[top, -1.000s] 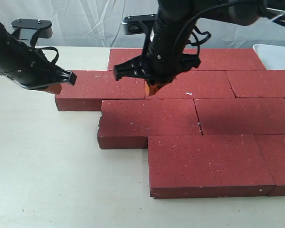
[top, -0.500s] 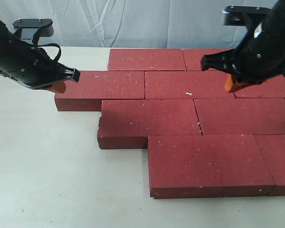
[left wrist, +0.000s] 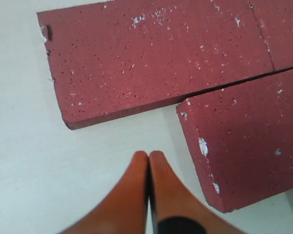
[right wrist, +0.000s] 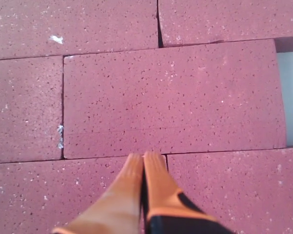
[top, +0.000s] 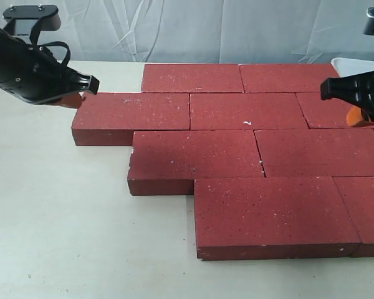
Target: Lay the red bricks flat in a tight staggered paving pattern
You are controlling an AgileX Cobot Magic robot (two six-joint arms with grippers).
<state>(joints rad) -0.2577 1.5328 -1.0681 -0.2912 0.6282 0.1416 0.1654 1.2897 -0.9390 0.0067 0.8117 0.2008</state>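
Several dark-red bricks lie flat on the pale table in four offset rows, edges touching. The left end brick of the second row also shows in the left wrist view, with the third-row brick beside it. My left gripper hovers off that brick's far left corner; its orange fingers are pressed together, holding nothing. My right gripper hangs over the bricks at the right edge, its orange fingertips also closed and empty above a brick.
A white tray stands at the back right behind the bricks. A grey cloth backdrop hangs behind the table. Bare table stretches left of and in front of the bricks.
My right arm has swung from over the middle of the bricks far to the right edge. My left gripper has risen a little.
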